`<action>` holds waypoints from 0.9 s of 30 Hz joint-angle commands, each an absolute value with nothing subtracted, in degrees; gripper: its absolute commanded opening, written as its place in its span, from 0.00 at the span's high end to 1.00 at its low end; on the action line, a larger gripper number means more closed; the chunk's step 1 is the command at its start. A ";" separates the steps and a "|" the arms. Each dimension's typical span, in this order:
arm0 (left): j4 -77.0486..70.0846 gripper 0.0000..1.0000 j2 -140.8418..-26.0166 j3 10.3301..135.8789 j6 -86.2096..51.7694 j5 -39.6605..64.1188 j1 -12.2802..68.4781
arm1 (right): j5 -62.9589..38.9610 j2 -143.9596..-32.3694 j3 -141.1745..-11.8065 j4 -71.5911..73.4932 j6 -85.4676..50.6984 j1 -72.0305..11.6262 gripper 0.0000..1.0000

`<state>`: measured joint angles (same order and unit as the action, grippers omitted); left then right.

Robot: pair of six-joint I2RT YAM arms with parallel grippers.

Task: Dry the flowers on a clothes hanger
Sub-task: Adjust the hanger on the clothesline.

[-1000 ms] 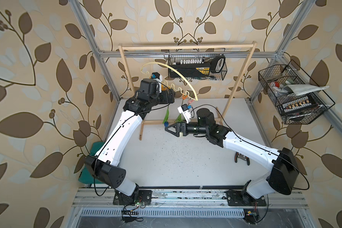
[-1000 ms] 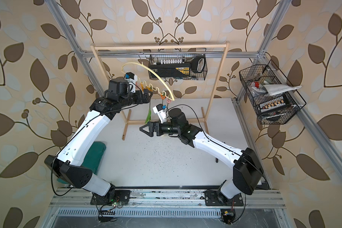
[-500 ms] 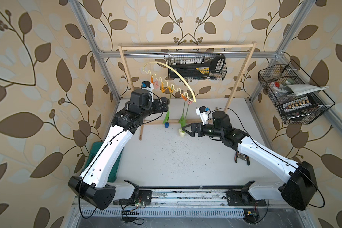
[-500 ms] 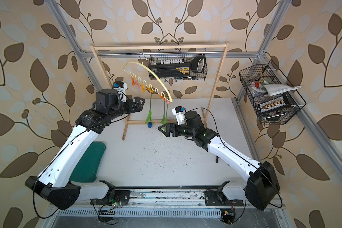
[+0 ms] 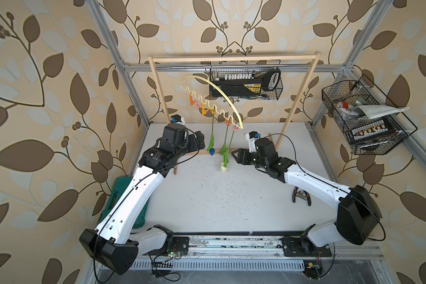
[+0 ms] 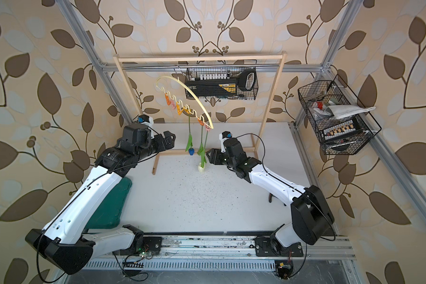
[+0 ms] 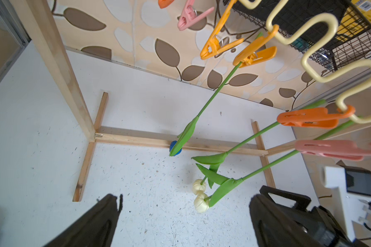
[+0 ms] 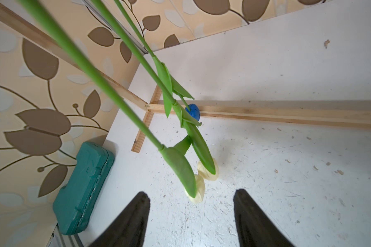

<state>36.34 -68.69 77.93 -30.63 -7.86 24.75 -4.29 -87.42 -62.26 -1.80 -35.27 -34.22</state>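
**Tulips up, arms to clear.** My left hand and right hand stand over the table, jaws apart and empty, one on each side of the flowers. The right is just beside the leaves without touching them.

The three tulips hang heads down from the clothes hanger, inside the frame of the tall wooden rack. The blue one is held by a yellow-orange peg. The two cream ones are held by an orange peg and a pink peg at the hanger's end. Whether the cream heads touch the table I cannot tell.

I judge the hanging done, so what remains is backing out cleanly. I would draw each arm straight back along its own line with the jaws wide, the right arm first since it sits closest to the leaves. A brushed stem could swing the hanger or slip from its peg, so I would go slow and level.

- **Green case:** the green case lies shut at the table's left edge, its contents unseen.
- **Side wire basket:** the side wire basket carries a folded pale cloth, a row of small pieces and clutter I cannot name.
- **Back wire basket:** the back wire basket holds a long black case with a yellow label.
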 commanded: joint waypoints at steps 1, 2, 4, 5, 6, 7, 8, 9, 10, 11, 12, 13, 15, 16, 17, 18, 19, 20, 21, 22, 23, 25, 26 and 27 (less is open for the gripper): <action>35.30 0.01 -67.55 77.71 -31.85 -8.17 24.70 | -4.35 -88.73 -65.49 1.27 -35.77 -34.10 0.29; 34.98 0.01 -67.34 77.33 -31.77 -8.26 24.70 | -4.30 -89.54 -66.12 1.32 -35.85 -34.15 0.27; 34.39 0.01 -67.02 76.52 -31.55 -8.19 24.74 | -3.96 -91.06 -67.88 0.93 -35.86 -34.12 0.26; 34.28 0.01 -66.89 76.32 -31.53 -8.13 24.71 | -4.27 -91.94 -68.92 0.67 -35.86 -34.10 0.26; 34.30 0.01 -66.97 76.21 -31.52 -8.13 24.74 | -4.22 -92.57 -69.86 0.05 -35.90 -34.10 0.26; 34.37 0.01 -66.97 76.22 -31.37 -8.00 24.70 | -3.98 -92.99 -70.37 -0.09 -36.02 -34.10 0.26; 34.45 0.01 -67.06 76.36 -31.21 -8.00 24.77 | -3.37 -93.44 -70.93 -0.28 -36.04 -34.10 0.26; 34.55 0.01 -67.06 76.33 -31.07 -7.98 24.70 | -1.91 -93.80 -71.77 -1.19 -35.96 -34.09 0.26; 34.65 0.01 -67.05 76.33 -31.11 -8.08 24.74 | -0.24 -94.31 -72.73 -2.52 -35.95 -34.03 0.26; 34.67 0.01 -67.06 76.36 -31.09 -8.15 24.71 | 1.53 -94.92 -74.11 -4.49 -35.95 -33.74 0.26; 34.63 0.01 -67.06 76.35 -31.17 -8.13 24.71 | 2.94 -95.49 -75.46 -6.20 -35.86 -33.31 0.27; 34.67 0.01 -66.98 76.33 -31.25 -8.13 24.70 | 3.32 -96.03 -76.38 -7.30 -35.71 -32.76 0.28; 34.80 0.01 -66.81 76.45 -31.33 -8.11 24.72 | 3.18 -96.67 -78.75 -9.73 -34.89 -31.43 0.30; 34.87 0.01 -66.63 76.37 -31.33 -8.09 24.76 | 2.97 -96.90 -79.61 -10.68 -34.37 -30.93 0.30; 34.90 0.01 -66.49 76.33 -31.33 -8.17 24.70 | 2.62 -96.94 -80.42 -11.51 -33.76 -30.37 0.31; 34.91 0.01 -66.28 76.16 -31.45 -8.18 24.72 | 2.11 -96.94 -81.04 -12.13 -33.29 -29.82 0.32; 34.90 0.01 -66.12 76.10 -31.59 -8.22 24.70 | 1.73 -96.99 -81.48 -12.49 -32.99 -29.31 0.32; 34.75 0.01 -65.88 75.80 -31.70 -8.02 24.72 | 1.06 -96.97 -81.88 -12.94 -32.79 -28.75 0.32; 34.57 0.01 -65.70 75.58 -31.84 -7.93 24.70 | 0.23 -96.99 -82.04 -12.92 -32.57 -28.20 0.32; 34.51 0.01 -65.59 75.50 -31.96 -7.76 24.72 | -0.28 -96.94 -82.21 -12.83 -32.24 -27.83 0.32; 34.45 0.01 -65.50 75.31 -32.04 -7.59 24.76 | -0.75 -97.14 -82.56 -13.00 -31.81 -27.32 0.32; 34.63 0.01 -65.34 75.10 -32.16 -7.43 24.71 | -1.65 -97.62 -83.73 -13.91 -31.06 -26.29 0.33; 34.72 0.01 -65.28 75.06 -32.18 -7.38 24.76 | -1.83 -98.02 -84.83 -15.07 -30.87 -25.54 0.33; 34.87 0.01 -65.13 74.97 -32.25 -7.38 24.70 | -1.84 -98.43 -85.66 -16.12 -30.85 -24.76 0.33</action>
